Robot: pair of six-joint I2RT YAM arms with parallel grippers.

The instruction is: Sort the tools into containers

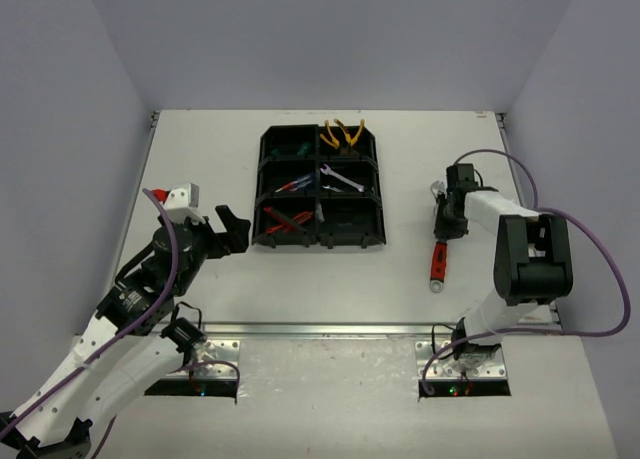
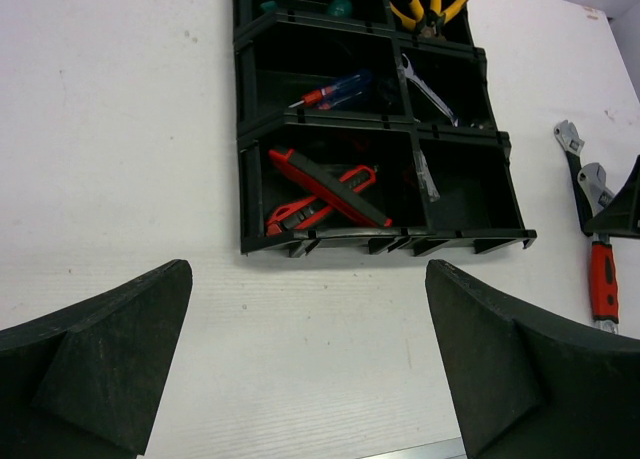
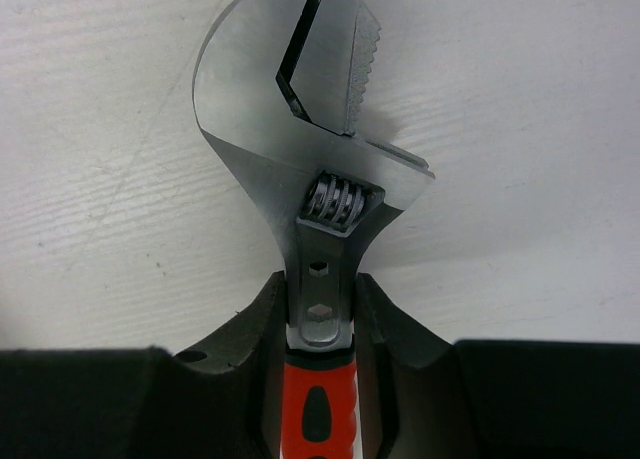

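The black tray [image 1: 320, 244] of containers sits mid-table. It holds yellow pliers [image 1: 343, 132], blue and red screwdrivers [image 1: 293, 186], a silver wrench [image 1: 342, 180] and red-black tools [image 2: 325, 191]. To its right, the red-handled adjustable wrench [image 1: 438, 264] lies on the table. My right gripper [image 3: 322, 289] is shut on the wrench's silver shank [image 3: 322, 279], just above the red grip. The wrench head [image 3: 300, 109] points away from the wrist. My left gripper [image 2: 310, 359] hangs open over bare table, just left of the tray's [image 2: 390, 244] near left corner, holding nothing.
A second silver jaw head [image 2: 567, 136] with a dark shaft shows just left of the adjustable wrench [image 2: 602, 279] in the left wrist view. White walls close in the table on three sides. The arm bases are bolted along the near edge.
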